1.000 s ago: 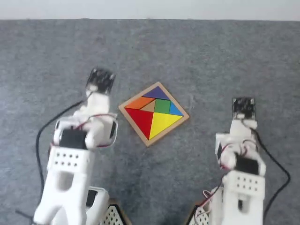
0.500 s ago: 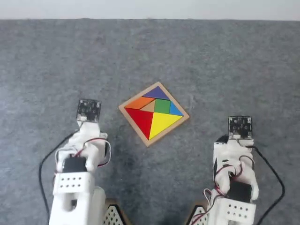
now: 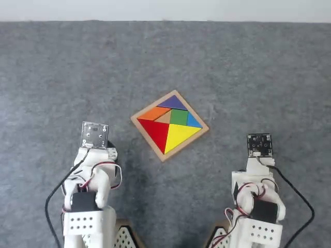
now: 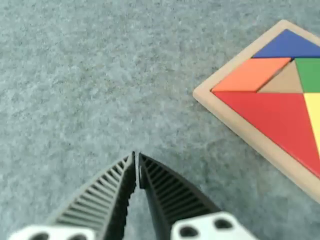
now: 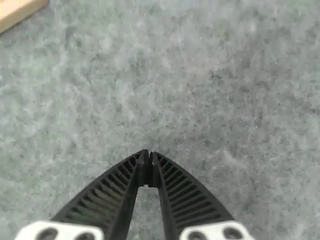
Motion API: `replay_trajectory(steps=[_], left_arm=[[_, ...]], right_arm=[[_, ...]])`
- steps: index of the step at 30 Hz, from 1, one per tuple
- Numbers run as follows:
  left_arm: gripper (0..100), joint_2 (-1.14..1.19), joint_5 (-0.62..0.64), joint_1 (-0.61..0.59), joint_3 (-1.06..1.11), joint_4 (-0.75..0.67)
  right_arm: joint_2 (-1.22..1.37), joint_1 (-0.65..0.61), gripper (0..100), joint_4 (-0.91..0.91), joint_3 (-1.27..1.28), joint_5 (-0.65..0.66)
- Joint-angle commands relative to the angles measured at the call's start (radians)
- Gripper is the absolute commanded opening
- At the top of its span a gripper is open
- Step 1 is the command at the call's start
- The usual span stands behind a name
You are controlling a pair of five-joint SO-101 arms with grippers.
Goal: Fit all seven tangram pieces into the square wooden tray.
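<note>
Seemingly finished: left gripper (image 4: 136, 165) and right gripper (image 5: 149, 162) both closed, empty.
Tan triangle (image 4: 283, 82) in the tray (image 4: 250, 131) may be bare base, meaning one piece missing.

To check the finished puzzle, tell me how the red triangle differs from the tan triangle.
The red triangle is far larger than the tan triangle. Red's long side runs along the frame of the wooden tray; tan sits in the middle, clear of that frame. Both lie flat in the tray, and they share an edge.
</note>
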Motion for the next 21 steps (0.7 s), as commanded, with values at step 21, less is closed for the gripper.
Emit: replay_trajectory(steps=[21], left_arm=[[1,-0.201,0.009,-0.005,-0.01,0.193]], right_arm=[[-0.016,0.007,1.1,0.013,0.017,0.008]])
